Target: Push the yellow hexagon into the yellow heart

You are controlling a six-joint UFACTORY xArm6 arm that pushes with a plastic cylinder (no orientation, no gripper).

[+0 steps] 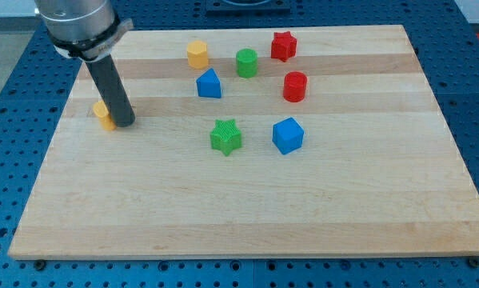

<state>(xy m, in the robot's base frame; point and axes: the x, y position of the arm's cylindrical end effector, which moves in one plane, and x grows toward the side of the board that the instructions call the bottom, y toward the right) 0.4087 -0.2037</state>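
**Tip against small yellow block; yellow hexagon well apart**

Nearest the camera, low centre of the wooden board (247, 216): the green star (225, 136), with the blue cube (288, 135) just to its right. Above them sit the blue block (209, 84), a triangular prism, and the red cylinder (294, 86). Along the upper edge: the yellow hexagon (197, 54), the green cylinder (246, 62) and the red star (283, 46).

At the left of the frame the rod comes down from the upper-left corner. The tip (124, 122) rests on the board, touching or just beside the right side of a small yellow block (104, 114), partly hidden; its shape cannot be made out, presumably the yellow heart. The rod is a bare pusher and grasps nothing.

The yellow hexagon lies well up and to the right of the tip, not in contact with it.
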